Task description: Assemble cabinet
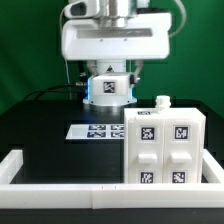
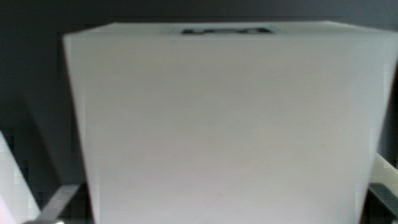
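Note:
The large white cabinet body [image 1: 160, 150] stands on the black table at the exterior view's right, with several tag markers on its front and a small white stub [image 1: 160, 101] on top. My gripper [image 1: 108, 82] hangs at the back centre and is shut on a white cabinet block [image 1: 108, 91] that bears a tag, holding it above the table. In the wrist view this block [image 2: 214, 120] fills almost the whole picture between my fingers [image 2: 61, 206], with a tag at its far edge [image 2: 228, 32]. The gripper [image 2: 217, 216] itself is in plain view above it.
The marker board [image 1: 92, 130] lies flat on the table just below the held block, to the left of the cabinet body. The low white rim [image 1: 60, 188] runs along the front and left of the black table.

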Tool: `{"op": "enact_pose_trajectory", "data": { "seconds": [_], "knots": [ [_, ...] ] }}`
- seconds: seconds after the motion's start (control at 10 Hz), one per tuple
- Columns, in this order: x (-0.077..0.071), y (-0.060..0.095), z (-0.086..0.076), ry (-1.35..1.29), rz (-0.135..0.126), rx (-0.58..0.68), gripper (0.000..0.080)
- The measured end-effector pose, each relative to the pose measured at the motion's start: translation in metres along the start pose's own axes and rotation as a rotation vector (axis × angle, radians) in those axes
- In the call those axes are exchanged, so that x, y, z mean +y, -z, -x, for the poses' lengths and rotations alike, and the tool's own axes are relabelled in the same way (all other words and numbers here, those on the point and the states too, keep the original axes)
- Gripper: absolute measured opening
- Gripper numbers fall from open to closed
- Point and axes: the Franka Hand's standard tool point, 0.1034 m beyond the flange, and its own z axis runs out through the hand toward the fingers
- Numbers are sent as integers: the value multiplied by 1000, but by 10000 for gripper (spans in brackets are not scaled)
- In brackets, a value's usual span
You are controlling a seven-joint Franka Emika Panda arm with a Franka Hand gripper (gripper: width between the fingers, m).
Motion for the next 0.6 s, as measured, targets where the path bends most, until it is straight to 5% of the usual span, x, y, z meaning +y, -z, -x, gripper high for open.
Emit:
{"op": "enact_pose_trajectory", "data": {
  "seconds": [0.1, 0.6],
  "knots": [
    [-7, 2, -13, -3, -3, 7, 564],
    [-5, -1, -7, 0, -2, 1, 564]
  ]
}}
